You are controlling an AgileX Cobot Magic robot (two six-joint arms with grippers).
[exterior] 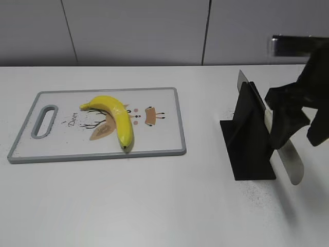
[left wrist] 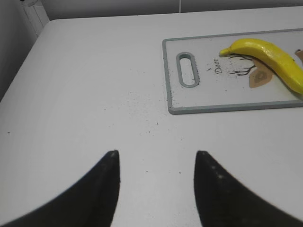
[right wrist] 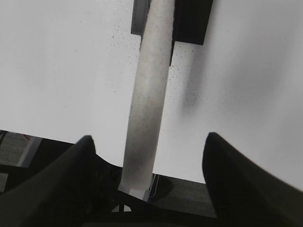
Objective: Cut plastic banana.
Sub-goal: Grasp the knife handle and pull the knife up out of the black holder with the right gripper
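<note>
The plastic banana [exterior: 115,119] lies whole on the cutting board [exterior: 164,123] at left — uncut. Beside the black stand [exterior: 247,136] at right, the right gripper [exterior: 288,123] is open around the knife's handle, not yet holding it; the left gripper [left wrist: 156,161] hangs spread and empty.

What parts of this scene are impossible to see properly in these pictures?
- Banana tip: cut off by the left wrist view's right edge.
- Right gripper: exterior view, blurred, partly past the frame edge.
- Knife stand slots: hidden, dark.
</note>
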